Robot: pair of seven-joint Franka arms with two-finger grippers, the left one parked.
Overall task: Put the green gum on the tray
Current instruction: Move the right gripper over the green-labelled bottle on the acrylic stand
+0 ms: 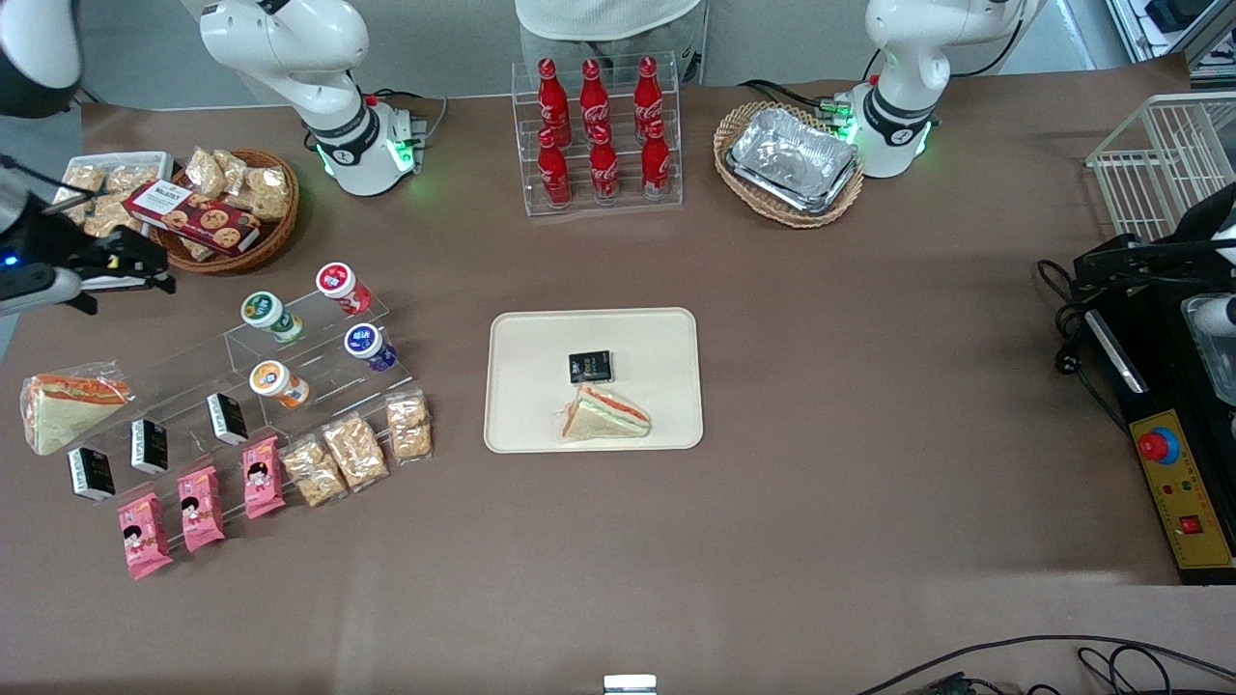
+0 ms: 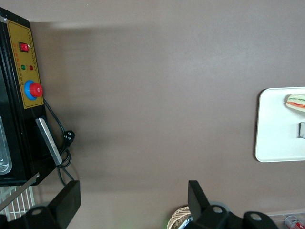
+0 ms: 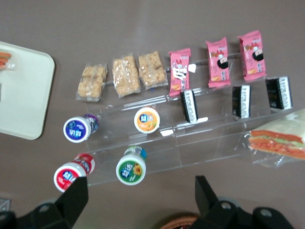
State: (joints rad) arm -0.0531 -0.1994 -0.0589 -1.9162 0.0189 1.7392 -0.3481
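While jaws gape empty — gripper [image 3: 140,198] above sunflower-labelled green gum [image 3: 130,171], tray [image 1: 676,333] apart.

White Coca-Cola script is seen on the six red bottles [image 1: 599,130] in the clear rack. A white brand word in capitals is printed on the red cookie box [image 1: 194,216] in the wicker basket, but its letters cannot be made out. On the green gum [image 3: 130,171], at 12 o'clock from the orange-lidded jar [image 3: 147,119], only a sunflower picture and unreadable characters are seen.
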